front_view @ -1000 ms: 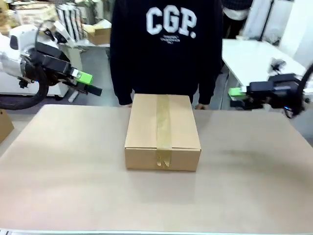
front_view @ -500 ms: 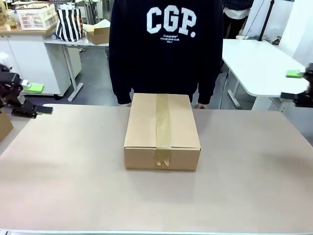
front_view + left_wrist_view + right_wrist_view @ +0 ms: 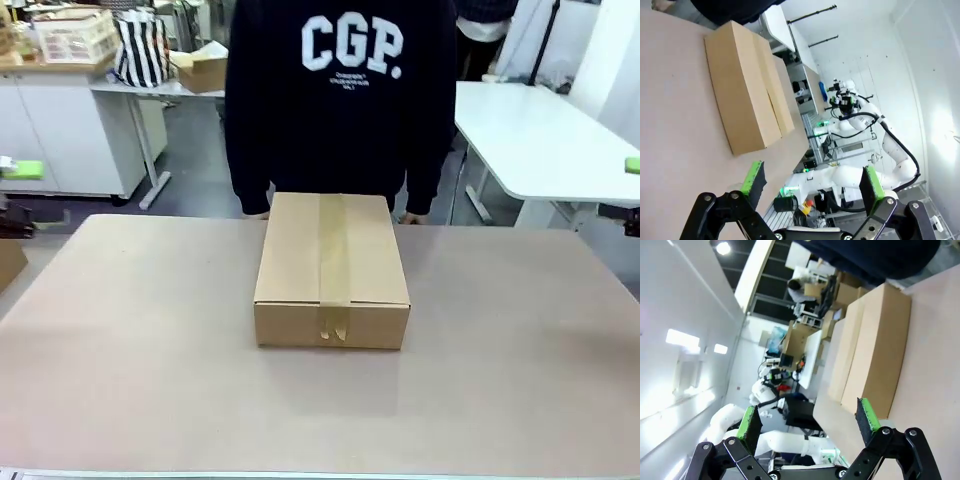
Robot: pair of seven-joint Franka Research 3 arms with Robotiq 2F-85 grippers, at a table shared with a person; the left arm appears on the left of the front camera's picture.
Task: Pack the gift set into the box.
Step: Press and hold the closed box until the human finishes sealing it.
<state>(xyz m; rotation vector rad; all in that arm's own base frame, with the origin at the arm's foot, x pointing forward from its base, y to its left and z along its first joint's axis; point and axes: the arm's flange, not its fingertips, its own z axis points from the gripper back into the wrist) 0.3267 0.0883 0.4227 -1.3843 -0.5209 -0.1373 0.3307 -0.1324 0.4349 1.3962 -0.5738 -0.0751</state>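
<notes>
Front view: the box (image 3: 332, 270) sits at the middle of the counter (image 3: 150, 380), toward its far edge, right in front of a person in a dark sweatshirt (image 3: 340, 100). Its top flaps are down, and a strip of tape (image 3: 334, 262) runs along the seam and over the near face. No loose gift items lie on the counter, so the packing looks finished, sealing included; by my reading little or nothing is left.

Left wrist view: the left claw (image 3: 812, 182) stands wide open and holds nothing, hanging over bare counter well apart from the box (image 3: 747, 95).

Right wrist view: the right claw (image 3: 807, 421) is likewise spread wide and empty, off to the side of the box (image 3: 875, 352), whose closed, taped top shows here too.
</notes>
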